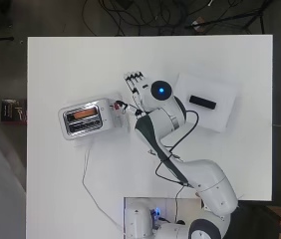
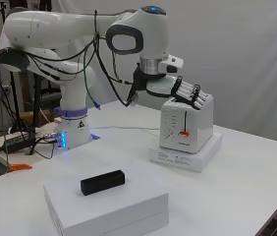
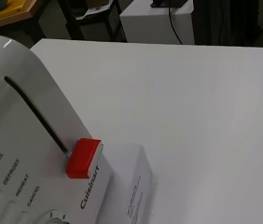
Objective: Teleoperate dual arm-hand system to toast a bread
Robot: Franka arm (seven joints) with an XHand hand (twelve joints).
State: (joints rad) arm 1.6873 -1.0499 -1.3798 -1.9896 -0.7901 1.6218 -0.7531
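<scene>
A: Hand (image 2: 187,93)?
B: Fingers straight and together, holding nothing, hovering by the toaster's (image 2: 187,123) top edge.
A: Toaster?
B: On a flat white box (image 2: 185,157); red lever (image 2: 183,133) low, below the hand.

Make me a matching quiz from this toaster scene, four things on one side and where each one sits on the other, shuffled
Things:
1. toaster
2. red lever
3. black block
4. hand

Places:
A. near the bottom of the slot on the toaster's front
B. on a flat white box, apart from the arm
C. above the toaster's top edge, fingers straight
D. on a low white platform on the table

Pairs: 1-D, 2-A, 3-B, 4-C
</scene>
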